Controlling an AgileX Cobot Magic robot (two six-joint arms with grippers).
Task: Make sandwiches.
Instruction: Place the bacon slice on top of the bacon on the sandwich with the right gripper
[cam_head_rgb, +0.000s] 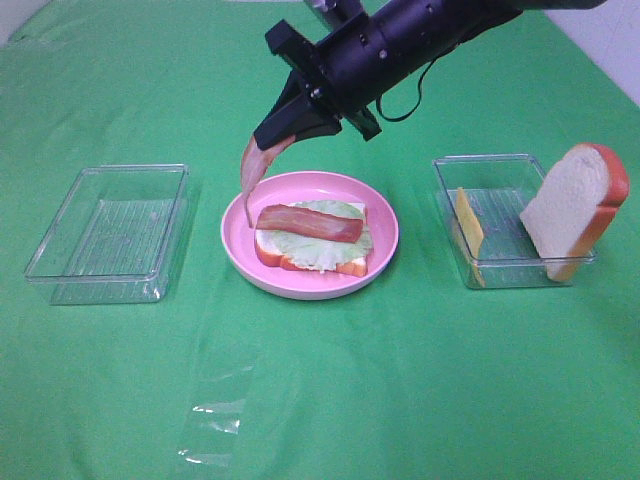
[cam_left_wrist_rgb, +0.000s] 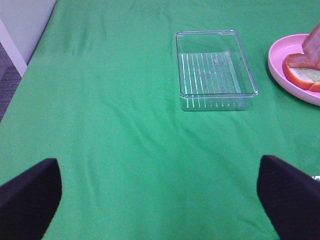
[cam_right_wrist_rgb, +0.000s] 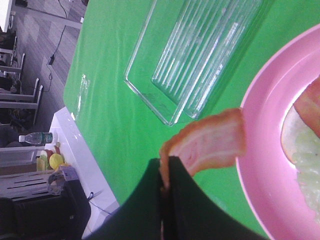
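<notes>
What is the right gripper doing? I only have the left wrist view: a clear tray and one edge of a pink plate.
Observer: The right gripper is shut on a bacon strip, dangling it over the left rim of the plate.
Operator: Which ingredients are off the plate?
Observer: The right tray holds a bread slice leaning at its right end and a cheese slice standing against its left wall.

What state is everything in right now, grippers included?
Right gripper: shut on a bacon strip dangling at the rim of the pink plate.
Left gripper: open, holding nothing.
Sandwich: unfinished, no top slice.
Left tray: empty.
Right tray: holds cheese and a leaning bread slice.
</notes>
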